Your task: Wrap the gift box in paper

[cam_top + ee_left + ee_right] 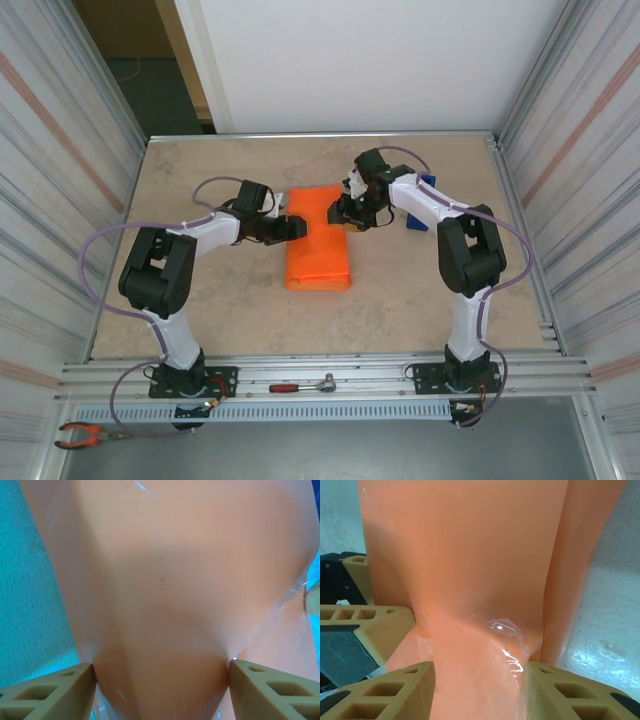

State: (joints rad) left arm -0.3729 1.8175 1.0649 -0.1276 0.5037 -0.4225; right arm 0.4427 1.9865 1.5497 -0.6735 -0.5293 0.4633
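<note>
On the bench (400,310), centre: the paper (318,250), bright orange, folded into a long flat parcel lying near-to-far. The gift box: hidden, judged to sit inside the fold; its place along the parcel cannot be told. Left gripper (162,680): at the parcel's left edge, towards the far end, jaws fairly wide and closed on a bulging span of the paper, with creases running from both fingertips. Right gripper (480,685): at the parcel's right edge near the far corner, jaws somewhat narrower, part open over the paper. Blue tape dispenser (415,222): just behind the right arm, apart from the parcel. Clear tape patch (505,630): small, glossy and wrinkled, on the paper just above the right gripper's jaws. Hazards, as judged: the thin sheet may tear at the left pinch if the arms pull apart; the fold may spring open if one gripper lets go before tape holds it; the box may slide inside a loose sleeve; the grippers, close together, may collide.
</note>
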